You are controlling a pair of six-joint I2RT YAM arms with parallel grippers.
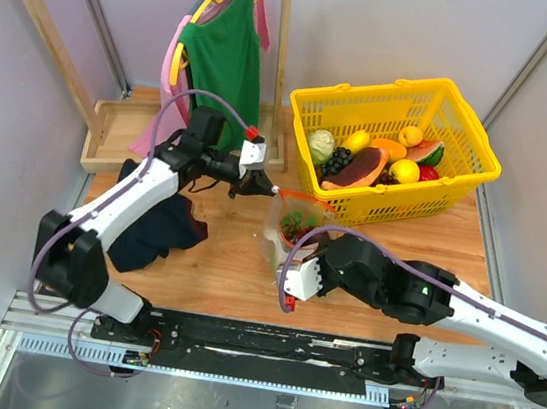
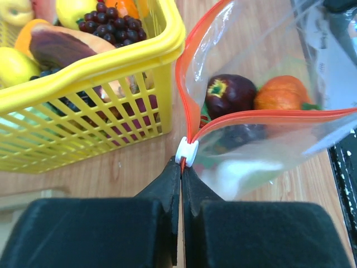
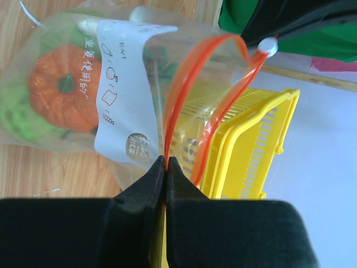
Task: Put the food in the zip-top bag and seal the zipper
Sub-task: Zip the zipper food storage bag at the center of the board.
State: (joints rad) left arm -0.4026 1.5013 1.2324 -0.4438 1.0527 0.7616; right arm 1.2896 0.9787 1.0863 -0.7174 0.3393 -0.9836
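Note:
The clear zip-top bag (image 1: 288, 235) stands upright in front of the yellow basket, its mouth open. Inside it are an orange pumpkin (image 3: 64, 86), a dark purple piece (image 2: 230, 95) and green pieces. Its zipper (image 2: 187, 95) is an orange-red strip with a white slider (image 2: 187, 152) at one end. My left gripper (image 1: 267, 190) is shut on the zipper's end just behind the slider (image 2: 181, 166). My right gripper (image 1: 312, 252) is shut on the zipper's near end (image 3: 166, 162), beside the white label (image 3: 125, 100).
The yellow basket (image 1: 369, 91) behind the bag holds more toy food (image 1: 364, 166), with grapes (image 2: 109, 22) close to my left gripper. A green shirt (image 1: 224, 47) hangs on a wooden rack at the back. A dark cloth (image 1: 159, 230) lies at the left.

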